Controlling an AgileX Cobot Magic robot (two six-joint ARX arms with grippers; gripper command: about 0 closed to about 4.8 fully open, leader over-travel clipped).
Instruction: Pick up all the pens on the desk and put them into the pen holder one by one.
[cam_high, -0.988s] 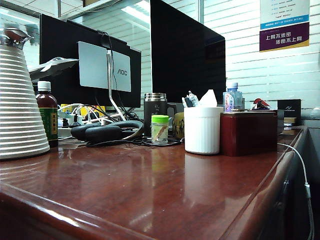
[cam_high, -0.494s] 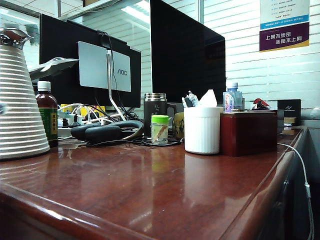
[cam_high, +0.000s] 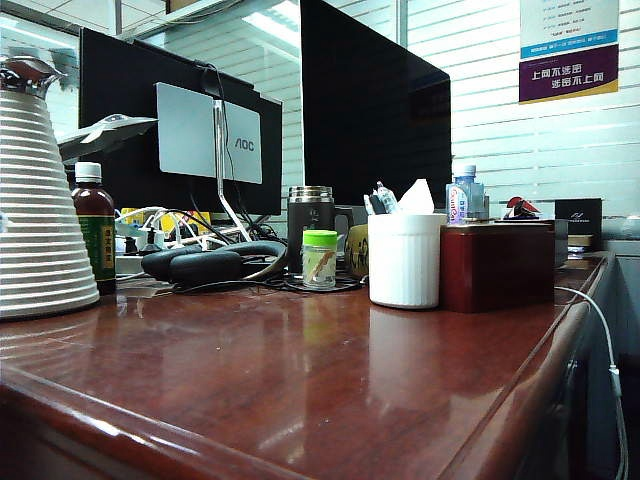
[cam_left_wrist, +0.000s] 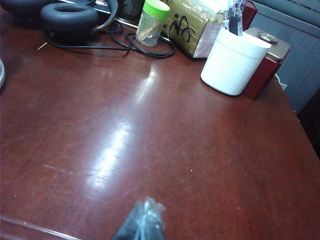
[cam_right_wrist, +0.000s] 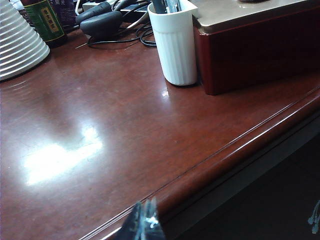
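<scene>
We see the white ribbed pen holder (cam_high: 404, 259) standing upright on the glossy reddish-brown desk (cam_high: 300, 380), touching or just beside the dark red square box (cam_high: 497, 265) at its 3 o'clock in the exterior view. The pens (cam_high: 378, 199) are already in it: their dark and silvery tops poke above the rim, and we cannot tell them apart there. No pen lies on the bare wood in any view.

Our left gripper (cam_left_wrist: 142, 226) hangs above the near part of the desk with its fingertips pressed together and nothing between them; the holder (cam_left_wrist: 233, 61) is well apart from it. Our right gripper (cam_right_wrist: 145, 222) is likewise closed and empty, poised over the desk's rounded edge (cam_right_wrist: 240, 150), well clear of the holder (cam_right_wrist: 176, 45) and the box (cam_right_wrist: 260, 47). Neither gripper appears in the exterior view.

From the holder in that view, a small green-lidded jar (cam_high: 319, 259) sits at 9 o'clock, black headphones (cam_high: 205, 265) farther the same way, and a steel-and-black travel mug (cam_high: 310, 222) behind the jar. A dark bottle (cam_high: 95, 226) and a white ribbed cone-shaped jug (cam_high: 35, 215) stand far left.
</scene>
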